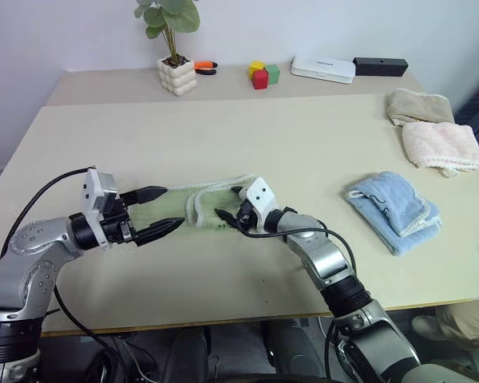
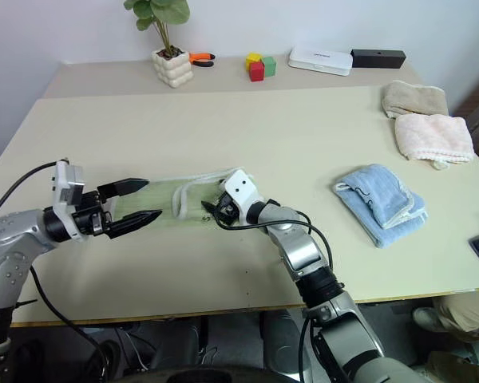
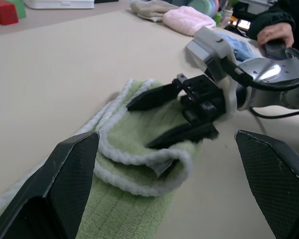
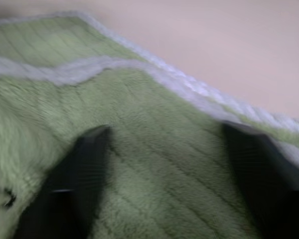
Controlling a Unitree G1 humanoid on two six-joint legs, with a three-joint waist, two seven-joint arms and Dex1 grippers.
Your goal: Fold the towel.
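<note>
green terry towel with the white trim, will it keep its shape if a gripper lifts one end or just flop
The light green terry towel with whitish corded trim will probably flop: its folded-over end already lies rumpled and curled on the beige table. It looks light for its size, being thin. The looped pile should give the open right gripper decent friction, so slipping seems unlikely.

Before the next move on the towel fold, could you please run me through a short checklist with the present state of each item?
1. Right gripper jaws open and released from the towel: ok; they stand spread over the folded end, closed on nothing.
2. Left gripper jaws open, holding nothing: ok.
3. One end of the towel laid back over the rest: ok; trim edges sit doubled.
4. Fold neat, edges aligned: not ok; the trim curls and bunches.
5. Table bare around the towel: ok; the blue cloth lies well apart.
6. Person's hand away from the arms: ok; it stays at the table's edge.
</note>
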